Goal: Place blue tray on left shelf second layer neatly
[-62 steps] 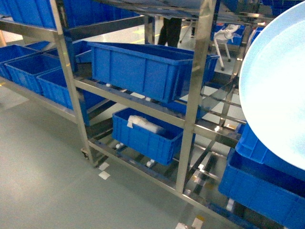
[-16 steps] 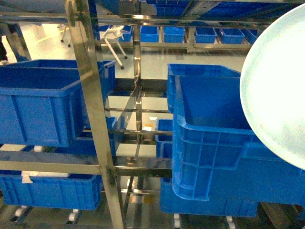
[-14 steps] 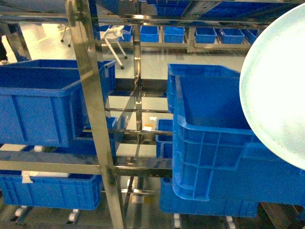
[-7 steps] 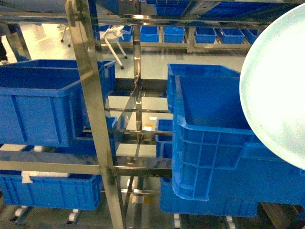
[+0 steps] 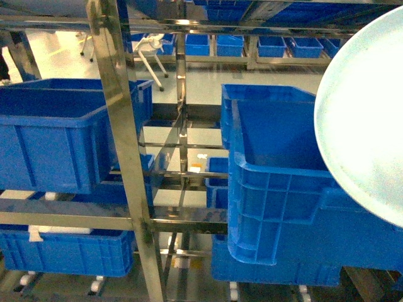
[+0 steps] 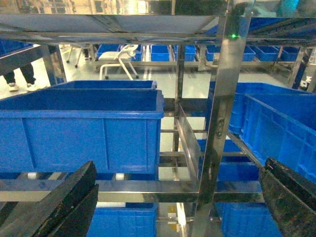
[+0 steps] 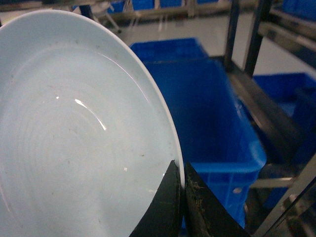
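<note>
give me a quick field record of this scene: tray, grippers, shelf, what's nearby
tray: blue tray, tilted, held in the air at its rim
right gripper: right gripper shut on the tray's edge
left gripper: left gripper open, holds nothing
shelf: steel rack ahead, tray not yet on it
nearby: blue crate beside and below the tray; another crate on the left tier

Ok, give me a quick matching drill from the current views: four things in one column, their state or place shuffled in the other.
Things
1. blue tray
2. left hand
3. white chair
4. steel post

States or places
A. open, holding nothing
B. pinched at its rim by the right hand
C. upright between two blue crates
D. on the floor beyond the rack

Pairs: 1-B, 2-A, 3-D, 4-C
</note>
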Controlling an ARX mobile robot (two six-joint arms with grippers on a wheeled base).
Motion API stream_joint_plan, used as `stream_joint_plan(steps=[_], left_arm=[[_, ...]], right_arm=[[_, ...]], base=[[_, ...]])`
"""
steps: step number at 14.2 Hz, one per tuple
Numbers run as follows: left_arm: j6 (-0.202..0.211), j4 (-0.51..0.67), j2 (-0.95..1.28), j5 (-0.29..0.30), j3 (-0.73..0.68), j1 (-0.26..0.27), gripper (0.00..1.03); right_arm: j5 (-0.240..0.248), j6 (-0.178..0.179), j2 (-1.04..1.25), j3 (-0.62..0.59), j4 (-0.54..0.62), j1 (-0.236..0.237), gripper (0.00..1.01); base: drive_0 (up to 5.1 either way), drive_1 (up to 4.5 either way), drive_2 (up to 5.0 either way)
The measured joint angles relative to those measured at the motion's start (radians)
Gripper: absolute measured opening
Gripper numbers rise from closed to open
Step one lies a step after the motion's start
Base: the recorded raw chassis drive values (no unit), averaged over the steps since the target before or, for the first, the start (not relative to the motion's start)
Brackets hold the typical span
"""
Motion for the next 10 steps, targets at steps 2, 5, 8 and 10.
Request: stream_joint_plan(steps=[2, 5, 8, 10], left_arm=[[0.000, 0.000, 0.000, 0.000, 0.000, 0.000, 0.98], [0.000, 0.000, 0.000, 0.000, 0.000, 0.000, 0.98], [0.000, 0.000, 0.000, 0.000, 0.000, 0.000, 0.98], [0.000, 0.000, 0.000, 0.000, 0.000, 0.000, 0.98]], right_arm=[[-0.146, 0.100, 0.074, 0.045, -0.143, -0.063, 0.02], [-0.355, 0.272, 0.292, 0.208, -0.219, -0.154, 0.02], [-0.404, 0.366, 0.510, 0.409, -0.285, -0.137, 0.02], [-0.383, 0.391, 0.638, 0.516, -0.319, -0.094, 0.02]], base=[[0.0, 0.00, 0.0], [0.0, 0.00, 0.0], [0.0, 0.00, 0.0], [0.0, 0.00, 0.0]])
